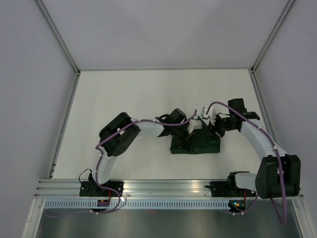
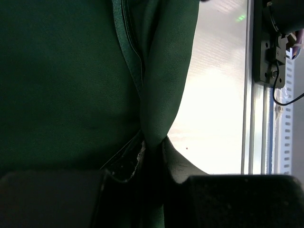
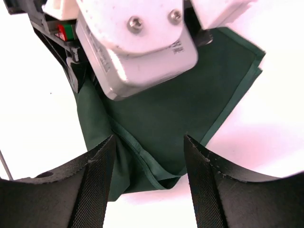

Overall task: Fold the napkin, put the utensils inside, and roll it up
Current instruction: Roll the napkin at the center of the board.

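Observation:
The dark green napkin (image 1: 195, 144) lies folded on the white table near the middle. My left gripper (image 1: 185, 133) is shut on a pinched fold of the napkin (image 2: 161, 95), which still lies on the table. My right gripper (image 1: 216, 130) is open and hovers just above the napkin's right corner (image 3: 161, 123), its fingers (image 3: 95, 175) straddling a folded hem. The left gripper's white housing (image 3: 137, 42) fills the top of the right wrist view. The orange utensils are not in view.
The table's aluminium front rail (image 1: 163, 186) runs along the near edge, also in the left wrist view (image 2: 251, 95). Grey walls close in the back and both sides. The right arm's base (image 1: 218, 189) stands at the near right.

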Motion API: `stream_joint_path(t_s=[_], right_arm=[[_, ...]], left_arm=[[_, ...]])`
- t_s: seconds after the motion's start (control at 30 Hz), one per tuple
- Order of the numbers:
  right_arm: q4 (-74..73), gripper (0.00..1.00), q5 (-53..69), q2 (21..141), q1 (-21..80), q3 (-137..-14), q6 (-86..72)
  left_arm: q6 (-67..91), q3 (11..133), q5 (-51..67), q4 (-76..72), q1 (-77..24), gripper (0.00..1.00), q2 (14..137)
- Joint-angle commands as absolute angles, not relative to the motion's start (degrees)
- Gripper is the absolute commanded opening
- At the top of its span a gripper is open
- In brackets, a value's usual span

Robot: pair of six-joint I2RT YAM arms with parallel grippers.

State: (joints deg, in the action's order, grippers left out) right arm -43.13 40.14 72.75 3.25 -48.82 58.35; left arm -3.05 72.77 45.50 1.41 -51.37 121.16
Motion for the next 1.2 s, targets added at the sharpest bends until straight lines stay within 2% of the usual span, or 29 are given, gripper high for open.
stream_joint_path(t_s=[0.0, 0.1, 0.23, 0.47, 0.7, 1.17], right_arm=[[-44.63, 0.65, 41.83, 73.73, 3.16, -48.60, 60.72], [-49.74, 0.64, 43.94, 73.74, 3.16, -48.34, 65.65], [-42.75, 0.64, 41.50, 69.19, 4.13, -43.96, 63.20], [-36.75, 0.65, 37.37, 65.83, 11.58, -38.60, 59.77], [-29.10, 0.66, 31.03, 65.74, 19.94, -32.88, 57.13], [-22.15, 0.66, 26.29, 68.73, 29.43, -30.06, 51.60]], left_arm=[[-0.97, 71.28, 39.82, 12.30, -51.50, 0.02, 125.33], [-0.62, 72.50, 40.34, 13.71, -51.50, 0.02, 126.21], [-0.62, 75.84, 40.96, 18.09, -51.42, 0.02, 129.54], [-0.62, 80.94, 42.01, 25.04, -50.19, 0.02, 133.50], [0.97, 83.93, 43.50, 29.09, -49.04, 0.02, 135.52], [3.16, 88.06, 43.77, 32.87, -48.69, 0.02, 138.60]])
